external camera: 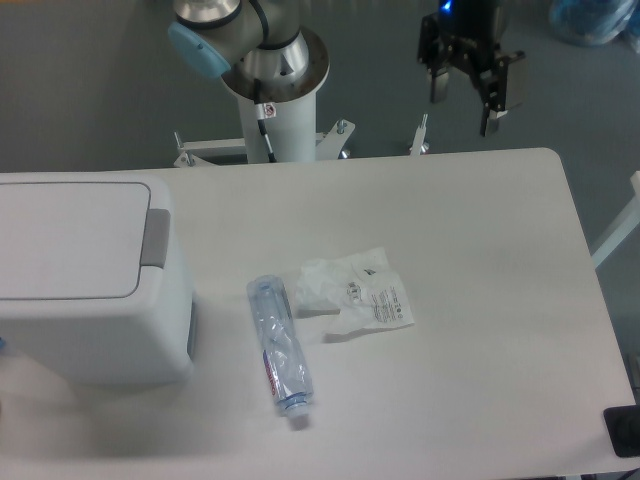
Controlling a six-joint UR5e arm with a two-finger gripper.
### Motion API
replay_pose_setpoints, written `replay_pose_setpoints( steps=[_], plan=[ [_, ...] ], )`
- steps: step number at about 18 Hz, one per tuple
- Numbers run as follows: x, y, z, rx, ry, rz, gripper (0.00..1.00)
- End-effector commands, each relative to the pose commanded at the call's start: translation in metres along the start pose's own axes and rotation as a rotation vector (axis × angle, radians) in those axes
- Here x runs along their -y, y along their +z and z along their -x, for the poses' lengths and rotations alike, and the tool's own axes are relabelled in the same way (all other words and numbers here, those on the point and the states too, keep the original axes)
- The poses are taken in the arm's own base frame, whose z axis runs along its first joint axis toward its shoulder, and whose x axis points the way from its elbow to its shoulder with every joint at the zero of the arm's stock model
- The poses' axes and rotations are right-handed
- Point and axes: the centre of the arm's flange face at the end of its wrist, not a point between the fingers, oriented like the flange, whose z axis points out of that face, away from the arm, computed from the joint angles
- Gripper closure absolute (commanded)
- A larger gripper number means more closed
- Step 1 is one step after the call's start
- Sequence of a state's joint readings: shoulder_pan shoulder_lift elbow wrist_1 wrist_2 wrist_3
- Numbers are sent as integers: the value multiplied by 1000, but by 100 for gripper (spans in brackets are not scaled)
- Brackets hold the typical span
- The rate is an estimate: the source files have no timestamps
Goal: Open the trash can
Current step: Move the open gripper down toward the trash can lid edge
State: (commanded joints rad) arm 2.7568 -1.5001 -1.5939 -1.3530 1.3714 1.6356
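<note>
Your gripper (465, 100) hangs w/ jaws apart, empty, past the table's far edge. Trash can (85, 280) sits at table's left, lid shut. Come in over its grey tab (156, 238), press straight down.

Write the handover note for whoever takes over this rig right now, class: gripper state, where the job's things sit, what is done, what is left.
Gripper: open, empty, up beyond the table's far edge, right of the arm's base.
Trash can: at the table's left edge, lid flat and shut, grey push tab on the side facing the table's middle.
Also on the table: a clear plastic bottle lying flat and a crumpled wrapper, both right of the can.
Done: nothing yet; can untouched.
Left: cross to the can, probably press the tab, get the lid open.
</note>
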Motion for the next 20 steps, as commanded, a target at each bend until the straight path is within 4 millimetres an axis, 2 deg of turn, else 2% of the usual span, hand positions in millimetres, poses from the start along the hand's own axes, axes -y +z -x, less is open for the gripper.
replay_pose_setpoints(
  steps=[6, 9, 13, 16, 20],
  plan=[
    [61, 11, 3, 7, -250, -69, 0],
    [96, 19, -3, 20, -376, -101, 0],
    [150, 32, -9, 44, -602, -184, 0],
    [176, 35, -13, 40, -738, -234, 0],
    [203, 40, -28, -14, -779, -272, 0]
  ],
)
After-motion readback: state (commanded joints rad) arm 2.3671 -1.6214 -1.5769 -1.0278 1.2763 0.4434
